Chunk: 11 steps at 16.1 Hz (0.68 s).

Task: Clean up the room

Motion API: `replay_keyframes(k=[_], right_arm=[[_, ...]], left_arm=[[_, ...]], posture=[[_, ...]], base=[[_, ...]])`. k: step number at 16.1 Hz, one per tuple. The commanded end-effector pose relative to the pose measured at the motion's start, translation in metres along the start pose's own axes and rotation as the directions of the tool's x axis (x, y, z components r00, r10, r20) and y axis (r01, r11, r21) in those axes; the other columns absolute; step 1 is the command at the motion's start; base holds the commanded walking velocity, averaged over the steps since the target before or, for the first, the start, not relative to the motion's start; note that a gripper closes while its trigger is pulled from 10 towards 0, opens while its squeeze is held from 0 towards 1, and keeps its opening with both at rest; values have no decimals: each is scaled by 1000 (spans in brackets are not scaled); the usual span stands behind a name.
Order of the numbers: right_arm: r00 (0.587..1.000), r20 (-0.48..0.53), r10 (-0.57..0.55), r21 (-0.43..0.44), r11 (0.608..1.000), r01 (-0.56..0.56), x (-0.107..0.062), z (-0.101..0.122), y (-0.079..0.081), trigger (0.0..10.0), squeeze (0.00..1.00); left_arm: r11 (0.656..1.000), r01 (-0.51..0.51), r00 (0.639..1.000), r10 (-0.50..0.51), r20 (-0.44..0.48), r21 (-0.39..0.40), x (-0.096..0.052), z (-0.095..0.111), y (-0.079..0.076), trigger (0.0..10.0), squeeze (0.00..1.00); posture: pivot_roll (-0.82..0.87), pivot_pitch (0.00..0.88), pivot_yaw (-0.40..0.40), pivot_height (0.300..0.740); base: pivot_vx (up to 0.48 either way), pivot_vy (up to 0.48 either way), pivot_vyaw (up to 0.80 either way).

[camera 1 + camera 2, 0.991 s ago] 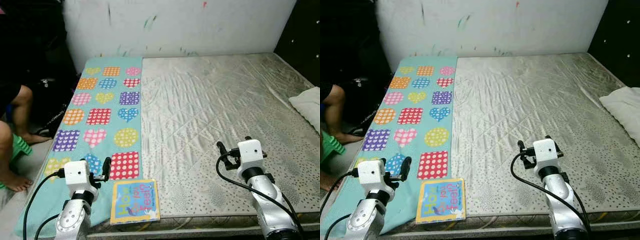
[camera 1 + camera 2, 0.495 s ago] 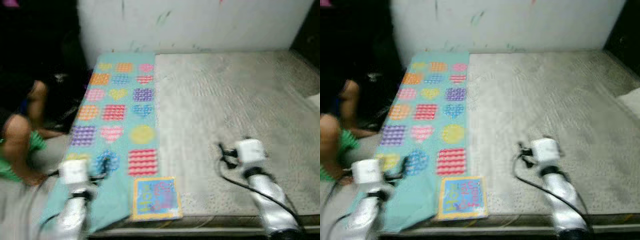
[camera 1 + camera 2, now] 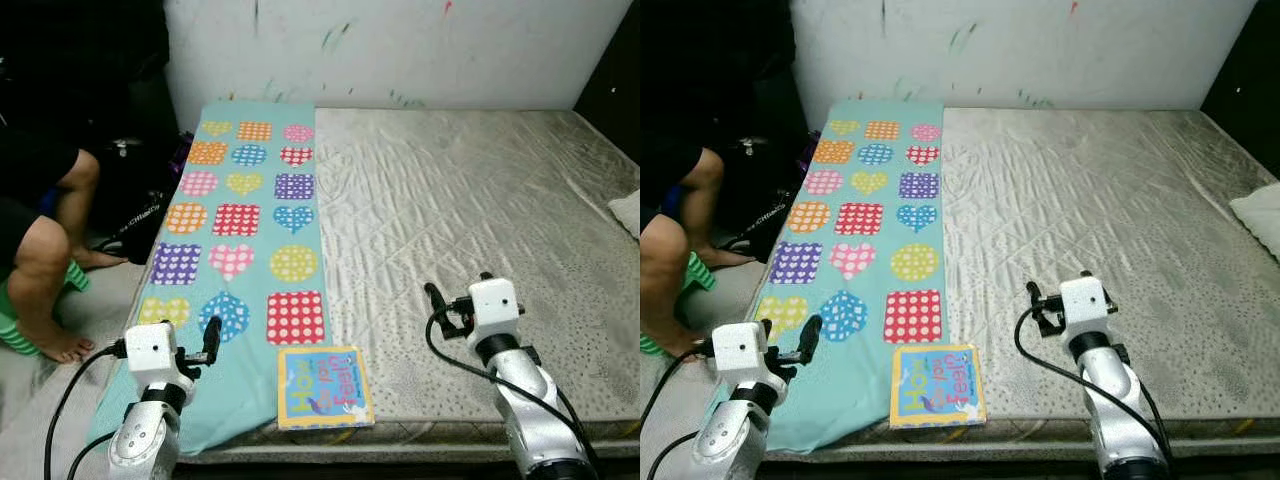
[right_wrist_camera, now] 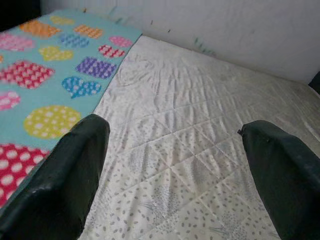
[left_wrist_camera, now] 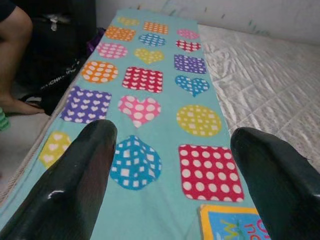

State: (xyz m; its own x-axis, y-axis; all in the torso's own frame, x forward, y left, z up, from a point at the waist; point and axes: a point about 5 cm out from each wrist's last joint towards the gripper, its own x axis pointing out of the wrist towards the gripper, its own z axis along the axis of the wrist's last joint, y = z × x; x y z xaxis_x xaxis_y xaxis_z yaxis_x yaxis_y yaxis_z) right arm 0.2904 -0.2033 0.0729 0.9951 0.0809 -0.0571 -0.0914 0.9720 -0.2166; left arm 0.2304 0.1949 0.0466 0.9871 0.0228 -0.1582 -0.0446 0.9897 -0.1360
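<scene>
A children's book (image 3: 323,386) with a blue and yellow cover lies flat at the near edge of the bed. Its left part rests on a teal blanket (image 3: 250,215) printed with dotted hearts, squares and circles. The blanket runs along the left strip of the bare grey mattress (image 3: 470,200). My left gripper (image 3: 205,340) hovers open over the blanket's near end, just left of the book, whose corner (image 5: 227,225) appears between its fingers (image 5: 80,185). On the right, my right gripper (image 3: 438,308) is open above the bare mattress (image 4: 175,150).
A person (image 3: 40,250) sits on the floor left of the bed, bare feet near the blanket's edge. A black bag (image 3: 135,205) lies beside them. A white pillow (image 3: 1262,215) sits at the bed's right edge. A scribbled white wall (image 3: 400,45) is behind.
The whole picture has shifted, so the camera has moved; the middle frames are blurred. Book and blanket keep their places relative to each other.
</scene>
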Motion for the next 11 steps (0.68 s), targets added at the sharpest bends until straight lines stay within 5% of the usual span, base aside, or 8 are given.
replay_keyframes(k=[1, 4, 11], right_arm=[[1000, 9, -8, 23, 1000, 8, 1, 4, -1, 10000, 0], [1000, 13, -7, 37, 999, 6, 0, 5, 4, 10000, 0], [999, 37, 0, 24, 1000, -1, -3, 13, 8, 10000, 0]], left_arm=[[1000, 4, 1000, -4, 5, 2, -1, 4, 1, 10000, 0], [1000, 4, 1000, -4, 4, 5, 2, 7, 3, 10000, 0], [1000, -16, 1000, 16, 20, 7, 1, 17, 9, 10000, 0]], posture=[[-139, 73, 21, 740], [-139, 77, 28, 740], [-127, 98, 35, 736]], base=[[0, 0, 0], [0, 0, -675], [0, 0, 0]])
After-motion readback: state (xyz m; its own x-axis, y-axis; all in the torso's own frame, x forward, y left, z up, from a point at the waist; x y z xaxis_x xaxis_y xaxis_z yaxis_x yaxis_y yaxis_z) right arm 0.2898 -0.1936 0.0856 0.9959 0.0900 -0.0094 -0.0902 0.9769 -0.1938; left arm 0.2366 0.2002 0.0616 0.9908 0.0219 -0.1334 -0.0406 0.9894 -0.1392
